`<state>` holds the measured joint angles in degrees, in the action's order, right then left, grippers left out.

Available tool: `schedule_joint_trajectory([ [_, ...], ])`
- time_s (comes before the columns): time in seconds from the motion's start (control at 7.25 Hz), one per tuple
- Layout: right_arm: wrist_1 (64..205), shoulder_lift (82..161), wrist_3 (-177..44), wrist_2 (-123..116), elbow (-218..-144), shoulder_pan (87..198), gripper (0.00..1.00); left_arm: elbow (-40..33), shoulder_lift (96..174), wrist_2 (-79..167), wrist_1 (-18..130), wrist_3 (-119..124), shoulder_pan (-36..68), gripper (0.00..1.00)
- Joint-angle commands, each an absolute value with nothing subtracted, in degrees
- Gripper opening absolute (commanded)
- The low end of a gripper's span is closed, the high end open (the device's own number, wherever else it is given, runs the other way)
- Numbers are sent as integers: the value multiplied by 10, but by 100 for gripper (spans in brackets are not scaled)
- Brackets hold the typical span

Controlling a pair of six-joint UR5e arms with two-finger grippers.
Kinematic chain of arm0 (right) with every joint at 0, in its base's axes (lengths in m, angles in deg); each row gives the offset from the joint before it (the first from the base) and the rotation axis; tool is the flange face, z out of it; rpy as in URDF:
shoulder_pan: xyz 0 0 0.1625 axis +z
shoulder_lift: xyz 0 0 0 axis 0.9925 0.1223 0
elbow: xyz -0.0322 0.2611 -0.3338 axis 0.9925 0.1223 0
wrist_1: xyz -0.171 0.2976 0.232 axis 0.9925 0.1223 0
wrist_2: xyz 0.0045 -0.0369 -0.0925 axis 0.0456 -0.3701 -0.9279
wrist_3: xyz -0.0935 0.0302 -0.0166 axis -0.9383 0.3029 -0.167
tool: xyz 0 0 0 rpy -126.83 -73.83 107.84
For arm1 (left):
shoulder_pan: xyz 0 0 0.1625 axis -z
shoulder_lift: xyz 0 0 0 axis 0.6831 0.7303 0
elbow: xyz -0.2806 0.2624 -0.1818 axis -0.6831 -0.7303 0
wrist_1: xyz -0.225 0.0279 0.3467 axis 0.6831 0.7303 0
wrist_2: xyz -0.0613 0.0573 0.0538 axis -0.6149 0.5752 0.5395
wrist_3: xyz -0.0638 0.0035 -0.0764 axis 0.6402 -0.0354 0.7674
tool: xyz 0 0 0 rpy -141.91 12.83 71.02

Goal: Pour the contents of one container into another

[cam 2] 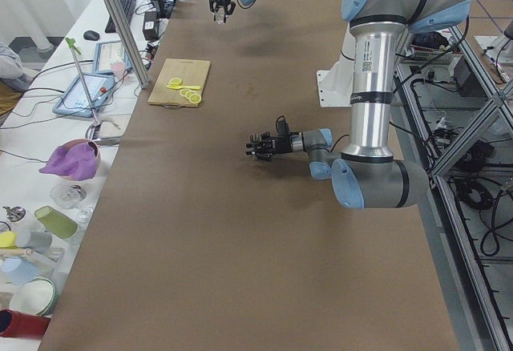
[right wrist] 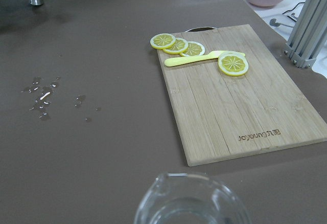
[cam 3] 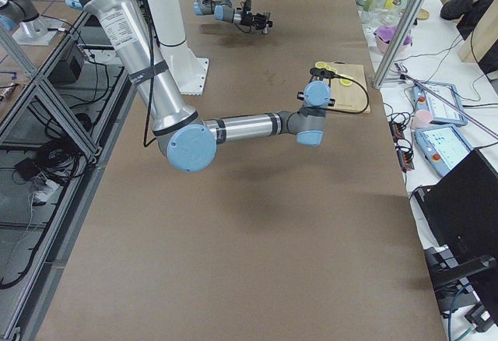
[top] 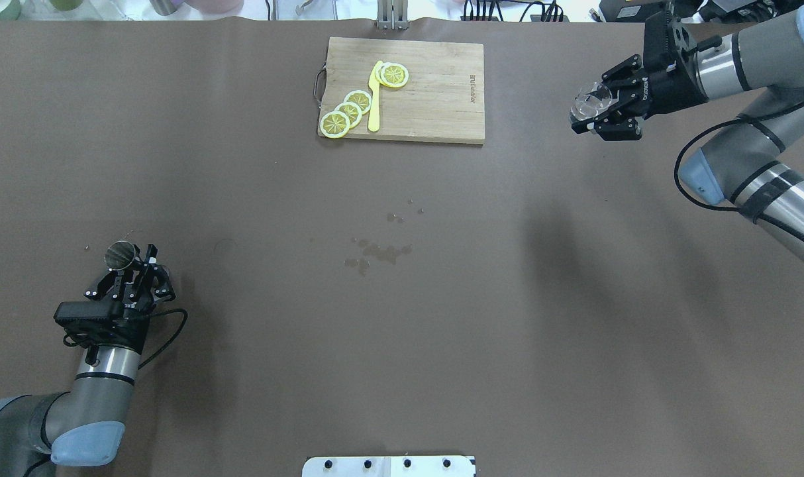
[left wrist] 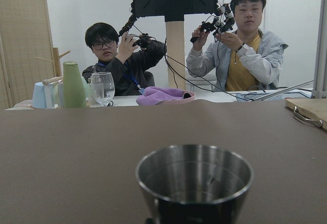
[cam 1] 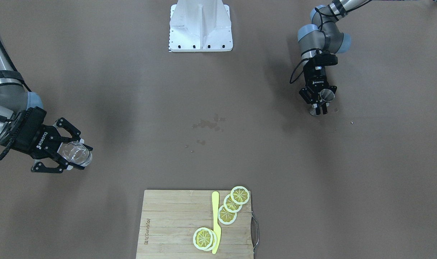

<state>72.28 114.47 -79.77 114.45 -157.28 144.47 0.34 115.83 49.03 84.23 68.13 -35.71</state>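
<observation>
A small steel cup (top: 119, 255) stands upright low at the table's left end, with my left gripper (top: 134, 262) closing around it. The left wrist view shows its open rim (left wrist: 194, 175) close up, and the front view shows the cup (cam 1: 327, 94) between the fingers of the same gripper (cam 1: 321, 104). A clear glass cup (top: 591, 101) with a pouring lip is held above the table at the far right, my right gripper (top: 584, 112) shut on it. The glass (right wrist: 191, 203) fills the bottom of the right wrist view. Whether it holds liquid is unclear.
A wooden cutting board (top: 442, 93) at the far edge carries lemon slices (top: 349, 109) and a yellow knife (top: 374, 96). A patch of water drops (top: 375, 252) lies mid-table. The robot's white base (cam 1: 200, 27) is at the near side. Two operators sit beyond the table's far edge.
</observation>
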Motion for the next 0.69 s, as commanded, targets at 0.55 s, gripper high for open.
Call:
schedule_joint_trajectory([
  [0.55,759,1162,-796,1177,-1654,1473,0,-54,1200,486,843,584,-345,0],
])
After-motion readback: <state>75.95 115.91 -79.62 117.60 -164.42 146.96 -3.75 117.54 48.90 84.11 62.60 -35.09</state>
